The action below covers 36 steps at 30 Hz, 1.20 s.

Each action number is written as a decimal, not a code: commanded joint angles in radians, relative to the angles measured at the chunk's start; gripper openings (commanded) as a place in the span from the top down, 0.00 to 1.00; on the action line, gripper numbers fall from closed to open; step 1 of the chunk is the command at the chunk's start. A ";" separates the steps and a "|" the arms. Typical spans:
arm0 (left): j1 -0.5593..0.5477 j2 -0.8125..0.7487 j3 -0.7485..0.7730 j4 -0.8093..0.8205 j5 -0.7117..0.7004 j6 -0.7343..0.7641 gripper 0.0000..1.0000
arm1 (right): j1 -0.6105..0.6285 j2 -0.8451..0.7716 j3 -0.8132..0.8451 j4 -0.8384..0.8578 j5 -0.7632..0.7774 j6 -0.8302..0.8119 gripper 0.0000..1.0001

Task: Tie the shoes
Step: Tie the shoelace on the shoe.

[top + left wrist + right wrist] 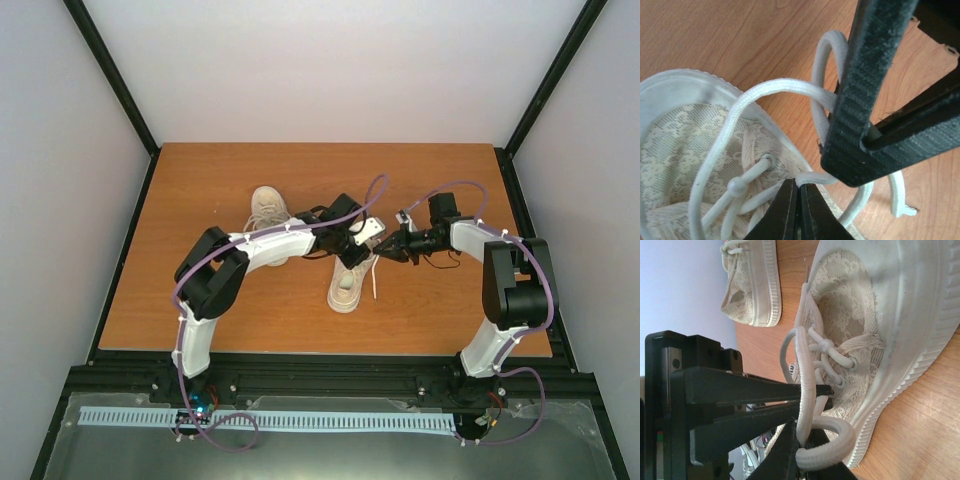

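Observation:
Two cream shoes lie on the wooden table. The nearer shoe (347, 287) (675, 150) (900, 310) sits at the middle, and both grippers meet just above its laces. My left gripper (362, 243) (799, 184) is shut on a white lace (815, 177) right beside the eyelets. A lace loop (765, 90) arches over the shoe's toe. My right gripper (384, 251) (807, 437) is shut on a folded loop of lace (840, 447), and a strand (802, 365) runs up from it to the knot. The two grippers' fingers cross closely.
The second shoe (268, 213) (754, 285) lies further back and to the left, with my left arm (265, 248) reaching past it. White walls and black frame posts (118, 85) close in the table (253, 328) on three sides. Bare wood lies around both shoes.

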 commanded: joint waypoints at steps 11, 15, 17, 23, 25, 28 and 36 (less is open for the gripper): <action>-0.010 -0.143 0.043 -0.043 0.127 -0.207 0.99 | -0.010 -0.049 -0.009 -0.038 0.049 -0.074 0.76; -0.001 -0.173 0.030 -0.057 0.133 -0.208 0.99 | -0.009 -0.064 -0.012 -0.032 0.053 -0.078 0.71; 0.009 -0.184 0.047 -0.113 0.141 -0.214 0.99 | -0.010 -0.071 -0.013 -0.036 0.060 -0.084 0.58; 0.066 -0.196 0.139 -0.251 0.239 -0.308 0.99 | -0.008 -0.136 -0.048 -0.064 0.120 -0.143 0.30; 0.086 -0.191 0.158 -0.286 0.265 -0.341 0.99 | 0.001 -0.163 -0.065 -0.100 0.162 -0.173 0.29; 0.114 -0.192 0.183 -0.332 0.294 -0.378 0.99 | 0.042 -0.213 -0.091 -0.126 0.242 -0.197 0.29; 0.177 -0.187 0.296 -0.449 0.380 -0.452 0.99 | 0.137 -0.216 -0.123 -0.114 0.370 -0.187 0.32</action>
